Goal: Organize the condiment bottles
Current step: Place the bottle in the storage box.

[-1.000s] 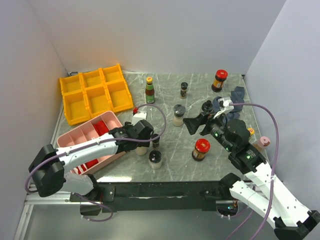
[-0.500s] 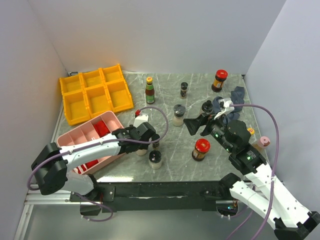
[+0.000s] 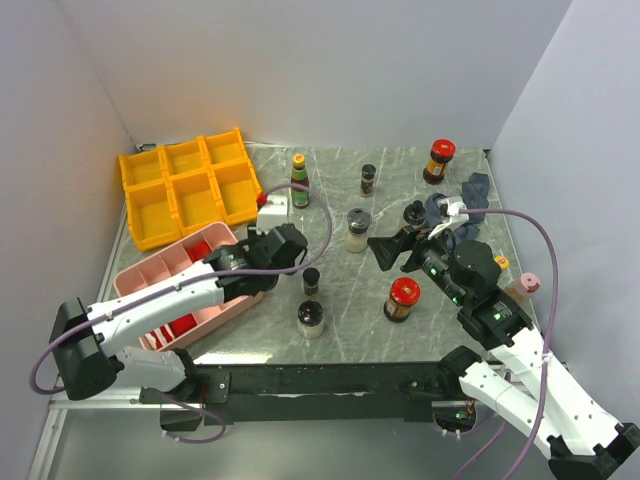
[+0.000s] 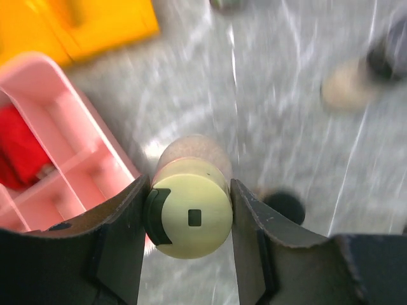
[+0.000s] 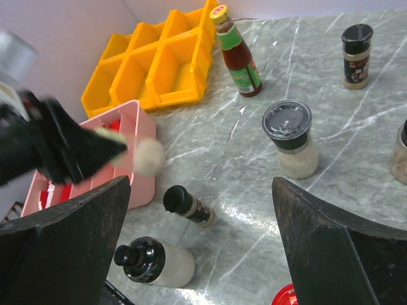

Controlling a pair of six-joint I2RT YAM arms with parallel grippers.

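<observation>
pinches a pale shaker [image 4: 191, 219] between the left jaws, one on each side, just under its cream lid. holds it just beside the right edge of the pink tray [image 3: 140, 272], over the grey worktop [image 3: 355, 322]. holds it clear of the worktop. reaches it with the left arm [image 3: 160, 300] from the near left corner.

shows the right jaws spread wide apart, on the right arm [image 3: 500, 320], above the worktop between a grey-lidded shaker [image 5: 291, 140] and a red-lidded jar [image 3: 402, 298], touching neither.

places the remaining bottles apart from one another on the worktop as follows:
- at the far side, near the yellow bins [image 3: 190, 190], a yellow-capped green-labelled bottle [image 5: 236, 54], then a black-capped spice jar [image 5: 356, 54] to its right.
- in the far right corner, a second red-lidded jar [image 3: 438, 160].
- near the front edge, a small black-capped bottle [image 5: 187, 206] and a black-capped pale jar [image 5: 152, 262], close together, not touching.
- at the far right, a dark-capped jar [image 3: 413, 213] just beside the left edge of a dark blue-grey cloth [image 3: 462, 205].
- at the right edge, a pink-capped bottle [image 3: 522, 287], partly hidden behind the right arm.
</observation>
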